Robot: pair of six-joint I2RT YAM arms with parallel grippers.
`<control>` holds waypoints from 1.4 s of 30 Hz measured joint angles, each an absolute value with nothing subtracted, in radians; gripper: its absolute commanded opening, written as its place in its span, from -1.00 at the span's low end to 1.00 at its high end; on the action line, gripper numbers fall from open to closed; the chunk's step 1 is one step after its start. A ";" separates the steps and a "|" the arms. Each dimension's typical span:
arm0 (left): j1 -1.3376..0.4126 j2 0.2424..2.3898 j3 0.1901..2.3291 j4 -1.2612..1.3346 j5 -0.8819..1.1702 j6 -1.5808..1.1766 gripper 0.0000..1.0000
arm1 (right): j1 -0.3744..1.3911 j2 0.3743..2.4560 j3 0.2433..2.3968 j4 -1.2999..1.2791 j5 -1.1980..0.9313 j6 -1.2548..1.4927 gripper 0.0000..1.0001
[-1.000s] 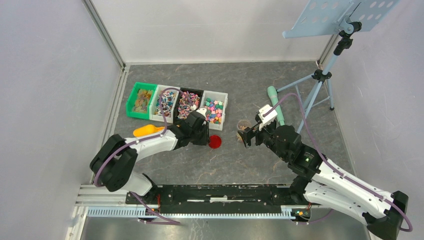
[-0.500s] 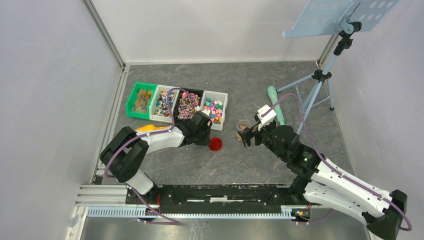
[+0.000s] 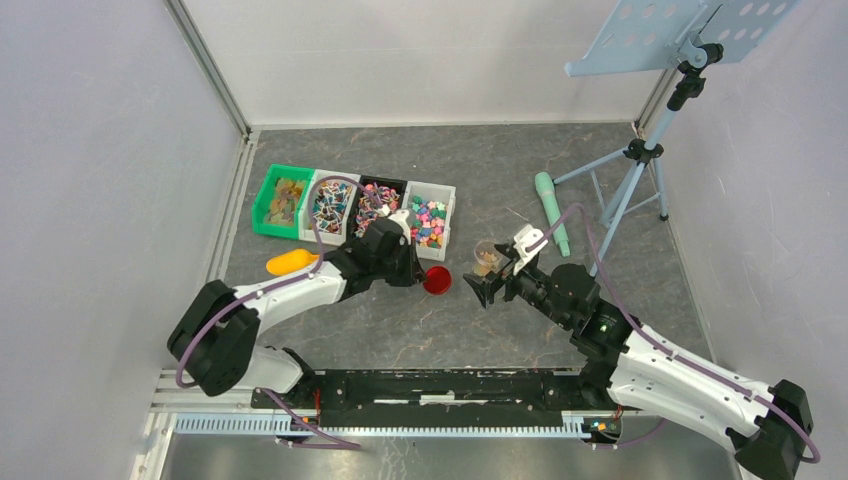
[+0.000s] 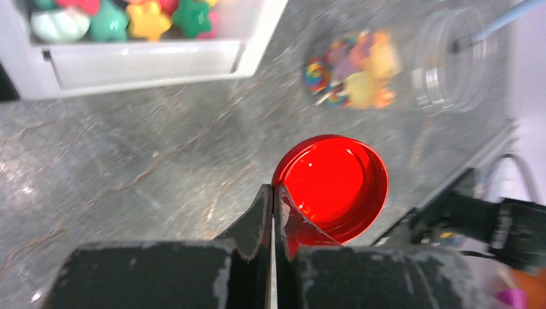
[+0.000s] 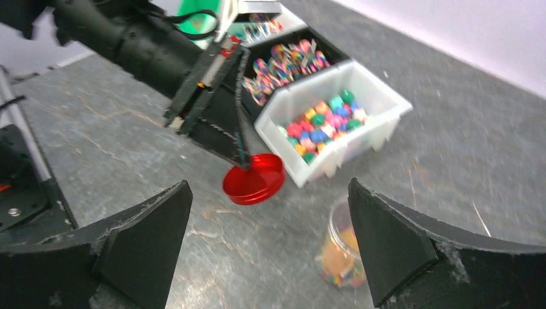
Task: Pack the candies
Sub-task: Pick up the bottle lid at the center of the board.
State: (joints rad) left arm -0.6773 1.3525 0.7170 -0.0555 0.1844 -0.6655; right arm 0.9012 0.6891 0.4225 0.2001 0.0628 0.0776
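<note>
Four open bins sit in a row on the counter (image 3: pixel 500 165): a green bin (image 3: pixel 261 207), a pale bin (image 3: pixel 322 177), a black bin (image 3: pixel 386 182) and a white bin (image 3: pixel 448 215), each holding loose candies (image 3: pixel 428 218), with one orange scoop (image 3: pixel 290 262) lying just in front of them. The left claw (image 4: pixel 273 193) is pinched together on the rim of the single red lid (image 4: pixel 335 183), just left of one upright clear jar (image 3: pixel 487 257) part-filled with more candies. The right claw (image 3: pixel 483 283) stands spread apart near that jar, gripping nothing.
</note>
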 measured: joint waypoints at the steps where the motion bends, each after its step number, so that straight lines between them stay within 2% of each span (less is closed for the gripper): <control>1: -0.665 1.339 0.714 -0.030 0.209 -0.688 -0.95 | 0.901 0.684 0.411 0.238 0.039 0.068 0.96; 11: -0.641 1.201 0.714 0.187 0.447 -0.859 -0.95 | 0.901 0.645 0.324 0.617 -0.157 0.013 0.96; 18: -0.640 1.209 0.713 0.509 0.587 -1.090 -0.95 | 0.901 0.597 0.240 0.836 -0.208 -0.110 0.86; 23: -0.641 1.266 0.713 0.753 0.659 -1.252 -0.95 | 0.901 0.659 0.284 0.847 -0.233 -0.194 0.86; 27: -0.641 1.285 0.713 0.838 0.704 -1.317 -0.95 | 0.901 0.694 0.317 0.843 -0.232 -0.242 0.88; 31: -0.641 1.285 0.713 0.873 0.751 -1.322 -0.95 | 0.901 0.707 0.348 0.844 -0.232 -0.283 0.59; 38: -0.641 1.288 0.713 0.881 0.802 -1.322 -0.95 | 0.901 0.738 0.394 0.822 -0.258 -0.323 0.57; 42: -0.641 1.289 0.713 0.879 0.815 -1.322 -0.95 | 0.901 0.744 0.394 0.811 -0.266 -0.338 0.45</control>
State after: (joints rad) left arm -0.6407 1.2888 0.7132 0.8795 0.8154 -1.3220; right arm 0.9012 0.7437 0.3943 0.8108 -0.2661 -0.3382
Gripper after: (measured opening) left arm 0.033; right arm 0.765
